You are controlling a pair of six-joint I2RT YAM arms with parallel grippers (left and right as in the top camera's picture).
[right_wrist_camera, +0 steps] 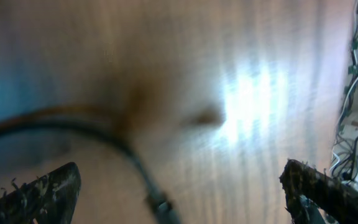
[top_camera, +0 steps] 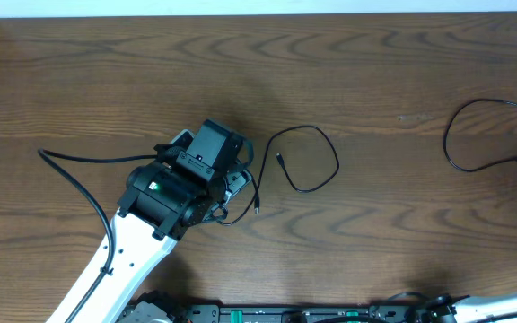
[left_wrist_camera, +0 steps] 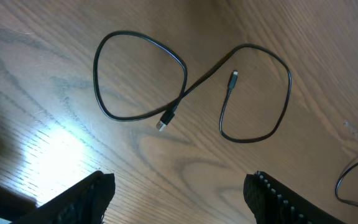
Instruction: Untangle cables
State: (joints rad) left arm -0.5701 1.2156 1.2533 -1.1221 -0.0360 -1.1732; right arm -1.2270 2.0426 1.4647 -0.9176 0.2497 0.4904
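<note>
Left wrist view: black cable (left_wrist_camera: 204,74) lies flat on table (left_wrist_camera: 55,50) in two loops that cross once near the middle. One plug (left_wrist_camera: 163,123) sits right by the crossing, and the other plug (left_wrist_camera: 233,79) is inside the rt loop. A white cable shows at the rt edge of the right wrist view. Overhead has a thin dark cord (top_camera: 449,144) well apart on the rt; can't tell if it's a task cable or arm wiring.

Left gripper (left_wrist_camera: 180,180) hangs over the cable w/ fingers apart, nothing between them. Right gripper (right_wrist_camera: 180,171) is spread wide & empty. Its view is too blurred to name the dark line under it.

Looks like the knot is out & only the self-crossing is left. You want the plug by the crossing. Come down w/ fingers straddling the cord just behind that plug, square to it. Stay off the crossing or you'll pinch both strands. Close fully, since the cord is thin & prob slips. Then drag away from the loop, low & slow, so it opens rather than tightens.
</note>
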